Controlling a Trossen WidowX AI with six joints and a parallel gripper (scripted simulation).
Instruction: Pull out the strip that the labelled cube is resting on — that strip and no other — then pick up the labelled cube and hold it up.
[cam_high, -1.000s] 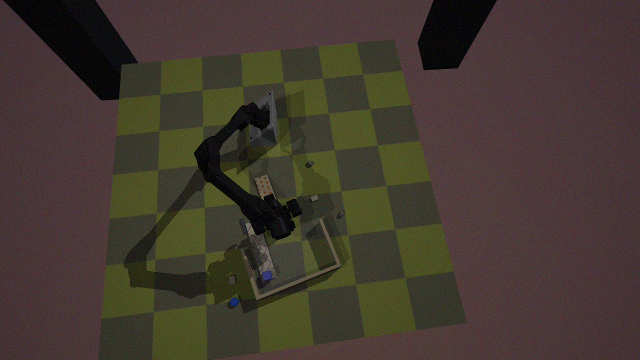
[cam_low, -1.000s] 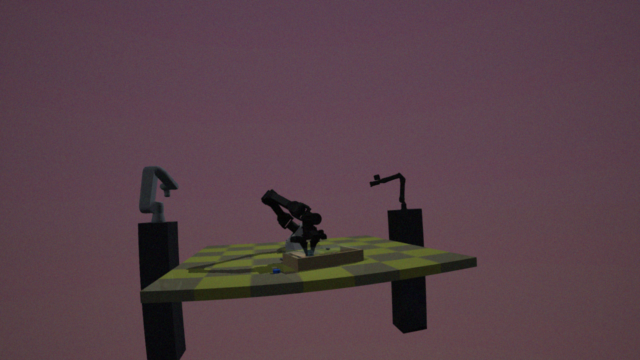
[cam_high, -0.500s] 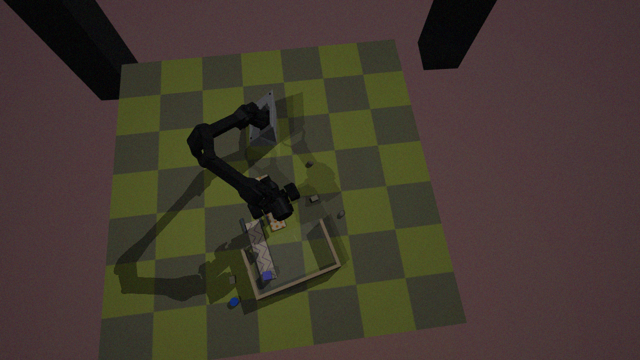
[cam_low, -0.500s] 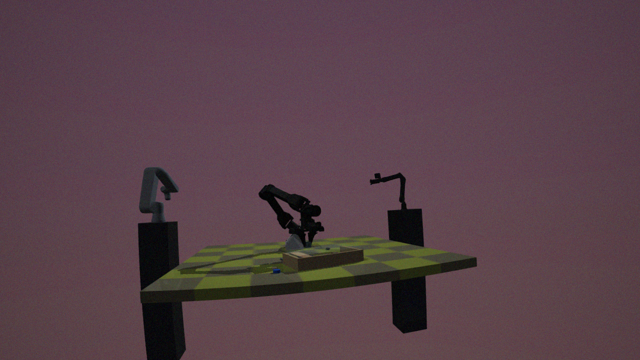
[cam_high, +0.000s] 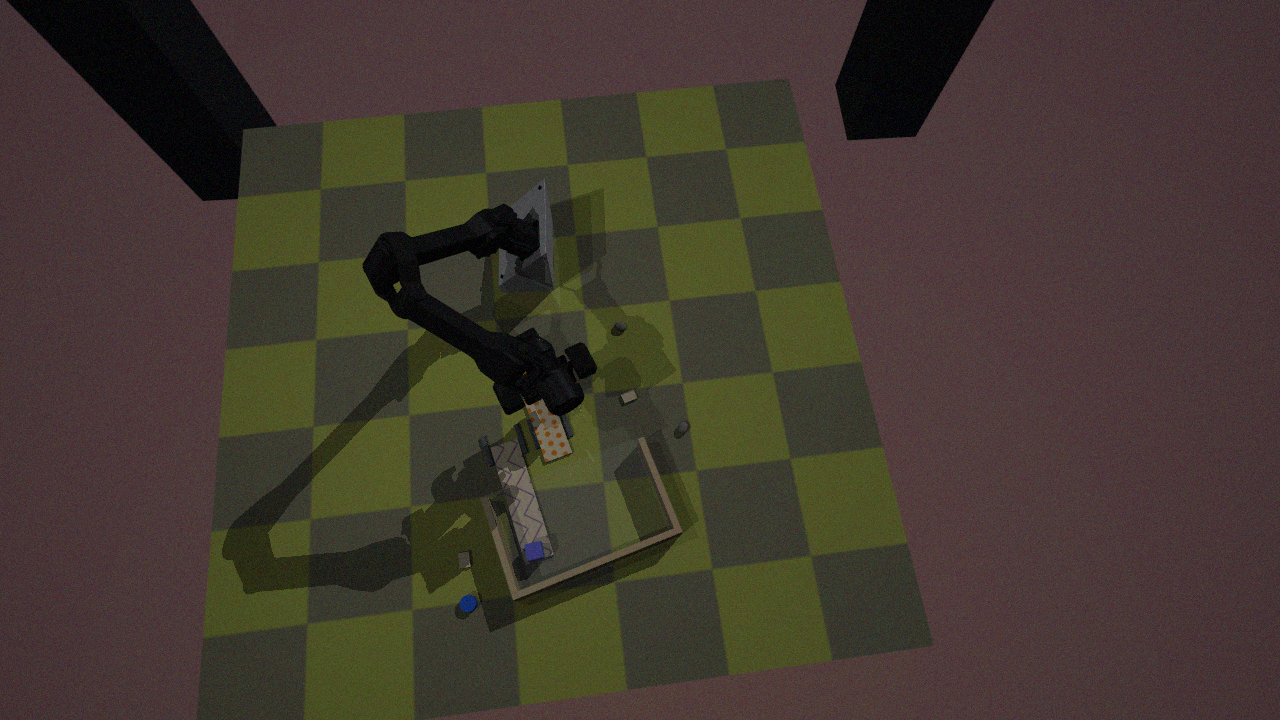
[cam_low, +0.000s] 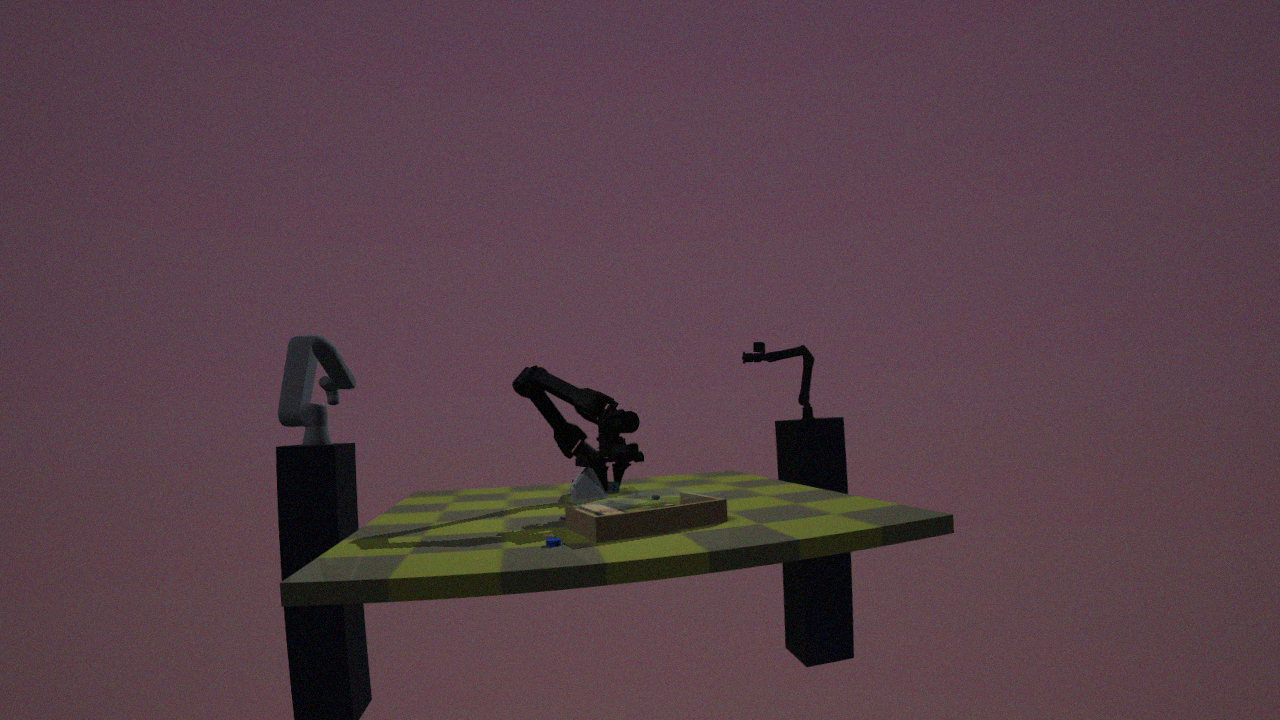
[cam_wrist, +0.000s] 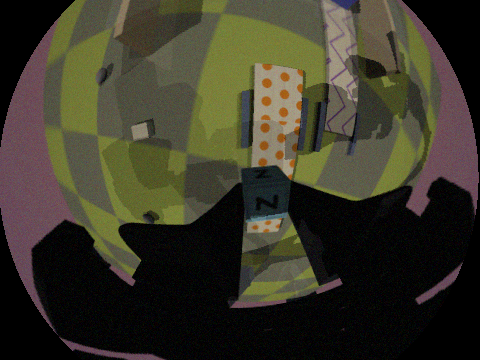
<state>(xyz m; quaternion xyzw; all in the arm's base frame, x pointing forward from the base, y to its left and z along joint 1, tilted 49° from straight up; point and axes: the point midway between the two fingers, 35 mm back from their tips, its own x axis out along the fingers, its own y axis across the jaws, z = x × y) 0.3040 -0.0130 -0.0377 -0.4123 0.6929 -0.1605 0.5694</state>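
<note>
My gripper (cam_low: 613, 481) (cam_wrist: 260, 185) is shut on the dark teal cube (cam_wrist: 266, 200) with the black letter on its faces. The cube looks raised a little above the orange-dotted strip (cam_high: 554, 445) (cam_wrist: 275, 120), which lies flat beneath and beyond it between two dark blue rails. In the top view the arm hides the cube and the fingertips. A zigzag strip (cam_high: 528, 505) (cam_wrist: 341, 65) lies to one side, with a plain blue-violet cube (cam_high: 534, 550) (cam_wrist: 345, 2) on its far end.
A low wooden wall (cam_high: 599, 565) (cam_low: 662, 516) bounds the far side of the strips. A blue disc (cam_high: 468, 603) (cam_low: 553, 541) and a small block (cam_high: 464, 559) are outside it. Another pale block (cam_high: 629, 396) (cam_wrist: 140, 131) and grey knobs (cam_high: 682, 428) (cam_high: 618, 327) lie to the right in the top view.
</note>
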